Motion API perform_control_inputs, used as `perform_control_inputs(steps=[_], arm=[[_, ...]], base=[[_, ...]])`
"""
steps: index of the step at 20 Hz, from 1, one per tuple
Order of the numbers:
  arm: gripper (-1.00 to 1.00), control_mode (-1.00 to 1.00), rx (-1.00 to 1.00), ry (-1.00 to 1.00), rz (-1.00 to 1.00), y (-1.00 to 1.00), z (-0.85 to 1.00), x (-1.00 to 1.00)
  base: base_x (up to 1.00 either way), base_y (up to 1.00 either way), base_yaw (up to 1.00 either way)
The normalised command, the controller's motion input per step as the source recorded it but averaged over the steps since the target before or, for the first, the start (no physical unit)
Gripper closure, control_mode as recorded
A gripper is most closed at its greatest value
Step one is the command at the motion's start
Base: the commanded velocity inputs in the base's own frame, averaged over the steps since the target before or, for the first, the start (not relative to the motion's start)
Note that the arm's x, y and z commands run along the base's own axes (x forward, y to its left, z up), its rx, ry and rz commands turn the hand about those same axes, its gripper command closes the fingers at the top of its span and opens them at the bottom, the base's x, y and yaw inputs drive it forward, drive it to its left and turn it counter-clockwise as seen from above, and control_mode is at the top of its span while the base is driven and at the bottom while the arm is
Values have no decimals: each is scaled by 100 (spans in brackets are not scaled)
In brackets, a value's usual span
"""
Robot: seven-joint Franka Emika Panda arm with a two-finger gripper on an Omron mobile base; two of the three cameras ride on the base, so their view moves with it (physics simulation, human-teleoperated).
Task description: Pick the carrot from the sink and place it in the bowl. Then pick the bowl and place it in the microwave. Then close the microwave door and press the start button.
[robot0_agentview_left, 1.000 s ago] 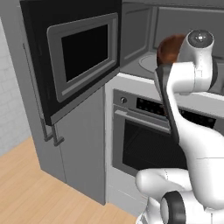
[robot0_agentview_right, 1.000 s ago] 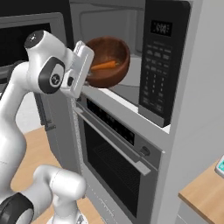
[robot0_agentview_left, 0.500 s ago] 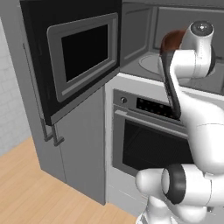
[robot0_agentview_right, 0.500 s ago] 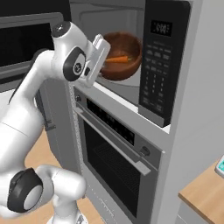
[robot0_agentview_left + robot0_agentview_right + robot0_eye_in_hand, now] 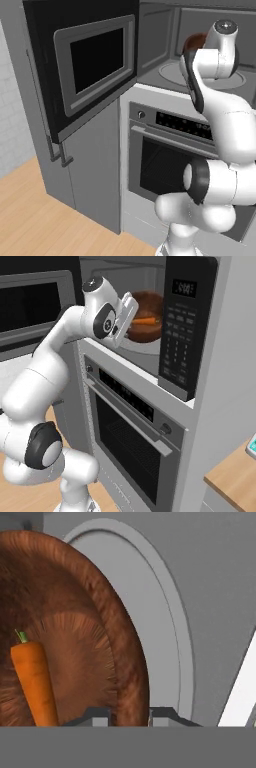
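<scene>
Hand (image 5: 129,713) clamped on bowl (image 5: 80,642) rim

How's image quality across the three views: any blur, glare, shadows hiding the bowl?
Left base view: soft rendering, no glare; the arm covers most of the bowl inside the microwave. Right base view: evenly lit, bowl and carrot readable in the dim cavity. Hand view: sharp wood grain, jaws astride the bowl rim, turntable flatly shaded.

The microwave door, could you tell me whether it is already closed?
No, the microwave door stands swung wide open to the left, leaving the grey interior exposed while the gripper holds the bowl inside.
</scene>
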Motion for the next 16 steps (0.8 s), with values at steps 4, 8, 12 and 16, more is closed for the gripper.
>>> perform_control_inputs(steps=[4, 8, 12, 16], arm=[[100, -100, 0, -1, 0, -1, -44, 44], [100, -100, 0, 0, 0, 0, -42, 43], [100, -100, 0, 0, 0, 0, -35, 38], [-100, -100, 0, -9, 0, 0, -15, 21]], base=[[0, 0, 0], [0, 0, 0], [0, 0, 0], [0, 0, 0]])
